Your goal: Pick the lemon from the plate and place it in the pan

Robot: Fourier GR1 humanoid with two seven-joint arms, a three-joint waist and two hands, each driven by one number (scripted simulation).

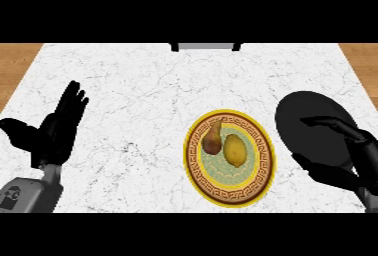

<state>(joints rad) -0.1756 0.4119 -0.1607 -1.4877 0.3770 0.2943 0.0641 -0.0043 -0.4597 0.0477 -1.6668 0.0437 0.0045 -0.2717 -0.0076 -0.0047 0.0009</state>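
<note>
Under our right hand [345, 152] the black pan [306, 112] is hiding its near part, and black on black we're struggling to tell fingers from pan. That hand is also getting clipped by the frame's edge. It's hanging there spread wide, thumb and fingers apart, gripping nothing. Just left of it the lemon [235, 150] is sitting on the plate [229, 198], right beside a brown pear [212, 141]. Our left hand [55, 132] is resting open, fingers up, well left of the plate.
</note>
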